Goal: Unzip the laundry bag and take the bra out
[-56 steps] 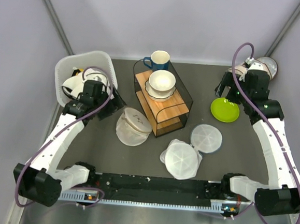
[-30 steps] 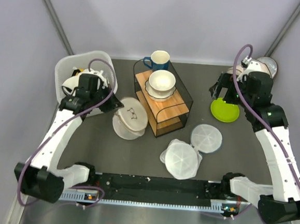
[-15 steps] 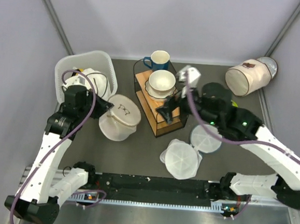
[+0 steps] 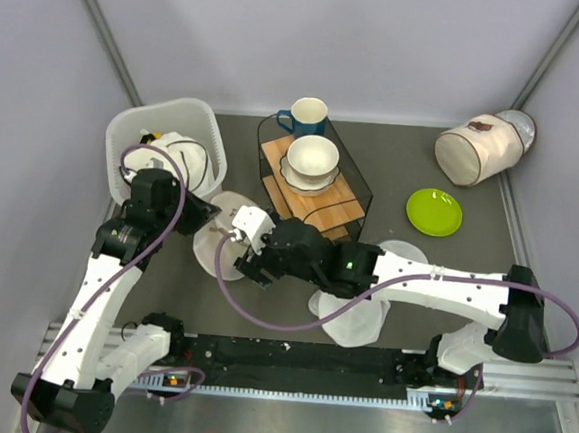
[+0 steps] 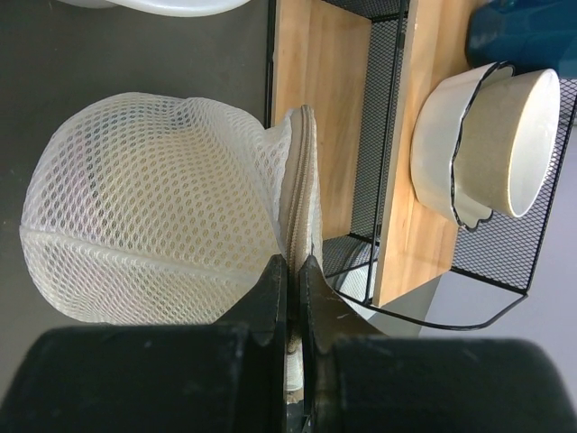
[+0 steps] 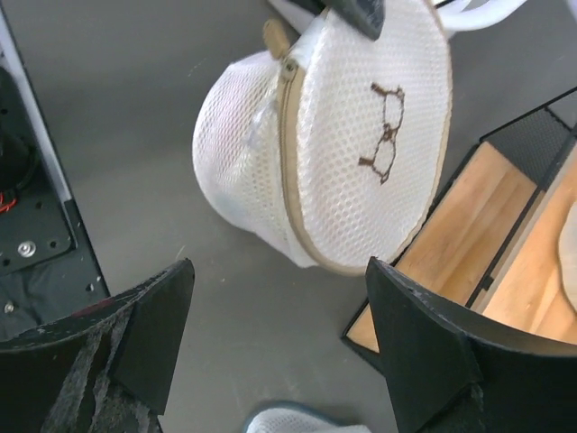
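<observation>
The bag [image 6: 352, 171] is up on edge just in front of the rack [image 4: 316, 194], between it and the basket [image 4: 165, 137], left of the middle of the table [image 4: 467, 251]. The left gripper [image 5: 293, 271] has it by the rim. In its own camera we see both fingers [image 5: 270, 302] squeezed tight on the zip [image 5: 297, 180] seam, with plain mesh bulging off to one side, and no logo or pull visible.

The right wrist camera gives us those. It shows the little dark glasses mark [image 6: 383, 135] on the face turned toward it. The tan zip is closed as far as we can follow it, with a pull tab [image 6: 273, 38] at the top near a dark left fingertip. We can't tell what's inside through the mesh.

The right gripper [image 6: 279, 271] hangs near the bag, jaws spread wide with nothing between them. From above, the right arm covers much of the bag. Only that view shows the green plate [image 4: 434, 212], well off to the right.
</observation>
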Controlling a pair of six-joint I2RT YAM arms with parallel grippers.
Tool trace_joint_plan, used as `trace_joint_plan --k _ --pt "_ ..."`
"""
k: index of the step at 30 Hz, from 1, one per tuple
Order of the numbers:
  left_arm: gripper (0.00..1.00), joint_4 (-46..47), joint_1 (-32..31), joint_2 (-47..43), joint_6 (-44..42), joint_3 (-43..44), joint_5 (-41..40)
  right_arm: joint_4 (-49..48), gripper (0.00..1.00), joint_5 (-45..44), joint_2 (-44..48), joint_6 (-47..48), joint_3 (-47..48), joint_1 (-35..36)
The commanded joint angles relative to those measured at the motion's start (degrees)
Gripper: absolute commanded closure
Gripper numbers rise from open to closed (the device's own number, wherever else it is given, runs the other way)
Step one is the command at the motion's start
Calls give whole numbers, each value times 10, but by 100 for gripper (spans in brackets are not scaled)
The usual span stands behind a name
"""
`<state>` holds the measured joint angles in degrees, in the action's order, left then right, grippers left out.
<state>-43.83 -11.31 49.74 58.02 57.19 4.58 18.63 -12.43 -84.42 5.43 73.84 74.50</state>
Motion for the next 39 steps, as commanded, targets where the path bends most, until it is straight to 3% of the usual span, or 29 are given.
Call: trace_joint_plan --k 1,6,12,13,15,16,18,19,22,23,24,30,36,39 --pt "100 16 -1 -13 11 32 5 -138 25 -39 -7 29 -4 6" --pt "100 0 -1 -18 9 41 -5 -197 32 -61 -48 47 -3 6" --pt "100 -14 -1 -18 20 45 0 -228 52 -61 -93 67 6 6" --pt "100 -13 -1 -18 22 46 3 -231 66 -64 -94 70 6 6" --pt "100 -15 -1 -17 26 46 9 -239 82 -73 -88 73 3 7" --pt "100 -17 -1 -18 25 46 8 -249 100 -79 -84 77 -1 6" --pt "100 -18 2 -18 15 47 -13 -261 100 -93 -67 101 -14 6" --pt "95 -28 8 -16 4 53 -23 -283 100 -95 -60 119 -21 6" --pt "38 -26 27 -4 -39 74 -1 -350 100 -80 -29 218 -81 4" --pt "13 -27 30 -1 -59 79 9 -392 100 -43 -20 243 -100 1" --pt "4 -29 37 4 -69 93 22 -414 100 -19 -8 281 -137 -5" --pt "1 -52 62 37 -132 108 128 -451 100 193 76 238 -216 -107" --pt "1 31 76 42 -107 3 300 -441 100 245 84 253 -223 -124" --pt "1 35 76 53 -104 -22 332 -436 100 260 80 252 -220 -124"
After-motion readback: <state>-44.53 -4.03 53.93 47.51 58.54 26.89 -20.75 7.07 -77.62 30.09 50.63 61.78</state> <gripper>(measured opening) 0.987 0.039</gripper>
